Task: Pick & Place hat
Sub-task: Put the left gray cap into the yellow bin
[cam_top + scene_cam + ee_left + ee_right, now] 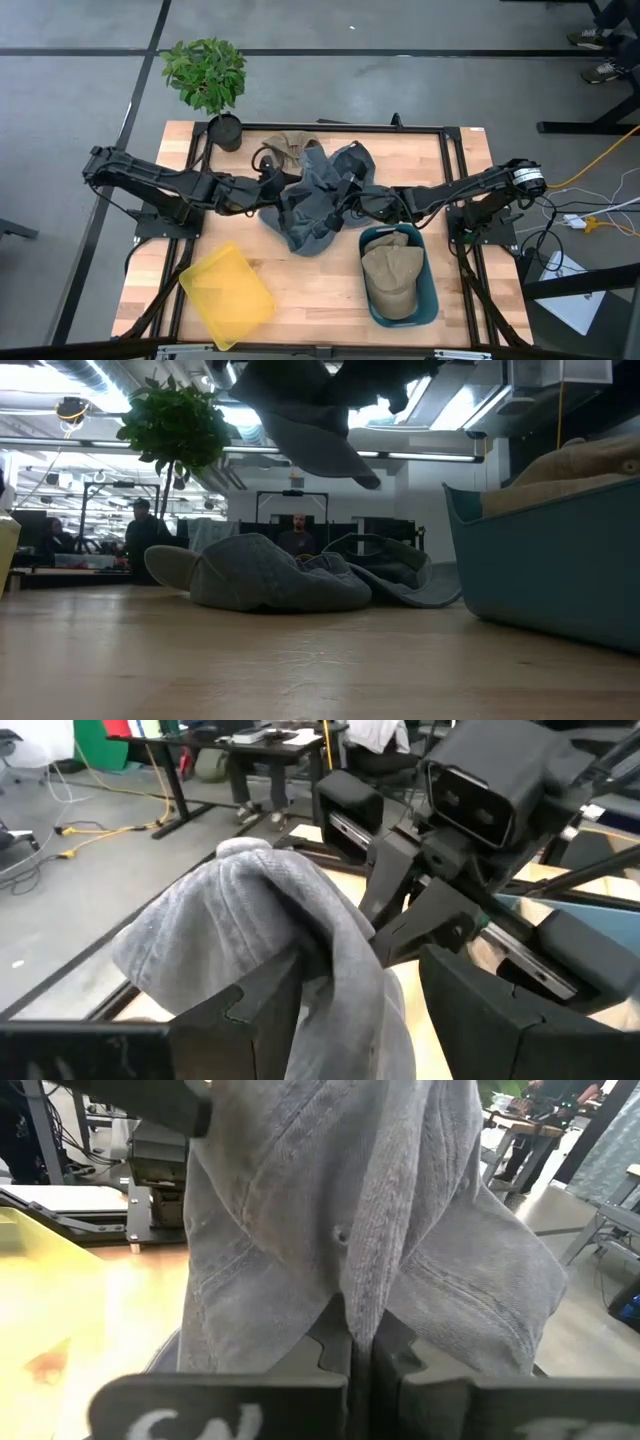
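Observation:
A grey cap (305, 420) hangs lifted above the table between my two grippers. My right gripper (360, 1348) is shut on it, over the middle of the table (343, 203). My left gripper (365, 1015) is open beside it (272, 188), and the cap's cloth (270, 910) lies over one finger. Below, more grey hats (270, 575) lie in a heap on the table, with a tan hat (290, 147) at the heap's far side. Another tan cap (390, 275) lies in the teal bin (430, 290). My left gripper is open. The grey cap's cloth (300, 935) is draped over one finger (255, 1010) and hangs down into the gap; the other finger (480, 1010) stands free of it. My right gripper pinches a fold of the cap's grey cloth (358, 1295) between its two fingers. The cap is lifted clear of the table.
A yellow tray (227, 293) sits near the table's near left corner. The teal bin (540, 575) stands at the near right. A potted plant (208, 80) is at the far left edge. Bare wood (310, 300) lies between tray and bin. People sit in the room behind.

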Controlling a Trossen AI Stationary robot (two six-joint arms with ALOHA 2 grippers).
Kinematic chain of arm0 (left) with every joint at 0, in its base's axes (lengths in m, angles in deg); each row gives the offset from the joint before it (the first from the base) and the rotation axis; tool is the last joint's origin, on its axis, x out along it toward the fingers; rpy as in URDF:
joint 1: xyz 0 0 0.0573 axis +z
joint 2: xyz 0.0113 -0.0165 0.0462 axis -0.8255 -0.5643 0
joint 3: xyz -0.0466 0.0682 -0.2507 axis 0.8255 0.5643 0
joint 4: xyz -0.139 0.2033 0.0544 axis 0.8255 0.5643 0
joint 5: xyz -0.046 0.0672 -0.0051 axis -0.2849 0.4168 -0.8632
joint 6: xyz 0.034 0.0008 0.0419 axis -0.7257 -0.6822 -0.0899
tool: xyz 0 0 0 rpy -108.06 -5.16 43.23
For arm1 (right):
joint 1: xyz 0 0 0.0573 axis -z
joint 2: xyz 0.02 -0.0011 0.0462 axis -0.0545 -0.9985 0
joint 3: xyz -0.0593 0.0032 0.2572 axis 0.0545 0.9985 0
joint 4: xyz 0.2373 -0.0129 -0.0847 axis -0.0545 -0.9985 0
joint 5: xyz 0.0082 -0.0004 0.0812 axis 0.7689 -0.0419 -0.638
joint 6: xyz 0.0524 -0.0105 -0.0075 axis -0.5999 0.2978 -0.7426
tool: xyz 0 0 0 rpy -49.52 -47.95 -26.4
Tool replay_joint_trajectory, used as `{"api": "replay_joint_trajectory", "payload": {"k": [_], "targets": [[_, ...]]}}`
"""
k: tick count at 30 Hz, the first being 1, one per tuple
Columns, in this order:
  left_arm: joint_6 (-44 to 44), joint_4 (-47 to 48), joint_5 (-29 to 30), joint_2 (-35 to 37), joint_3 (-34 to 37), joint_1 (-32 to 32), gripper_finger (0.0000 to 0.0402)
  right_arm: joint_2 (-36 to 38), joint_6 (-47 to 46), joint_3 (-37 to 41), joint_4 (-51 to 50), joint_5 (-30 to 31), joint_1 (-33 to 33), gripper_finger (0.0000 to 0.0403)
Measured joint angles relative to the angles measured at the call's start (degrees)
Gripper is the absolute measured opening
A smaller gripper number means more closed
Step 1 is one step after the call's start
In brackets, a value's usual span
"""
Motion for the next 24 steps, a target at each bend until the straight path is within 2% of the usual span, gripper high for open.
{"api": "replay_joint_trajectory", "payload": {"k": [3,6,16,20,24], "targets": [[0.25,-0.02,0.27,-0.52,0.00,-0.02,0.0189,0.00,0.00,0.01,0.00,0.00,0.00,0.0007],[0.25,0.03,0.30,-0.71,0.00,-0.02,0.0162,0.00,-0.05,0.00,0.01,-0.23,0.00,0.0009],[-0.74,-0.26,0.28,-0.69,0.00,-0.02,0.0012,0.00,-1.46,0.02,0.04,-5.18,0.00,0.0022],[-2.96,1.41,0.11,0.49,0.01,-0.70,0.0005,0.18,1.71,-0.01,-2.13,-5.35,-0.13,0.0034],[-1.63,6.78,0.18,2.97,0.02,-2.13,0.0005,0.44,1.61,-0.01,-3.81,-8.10,-0.20,0.0077]]}}
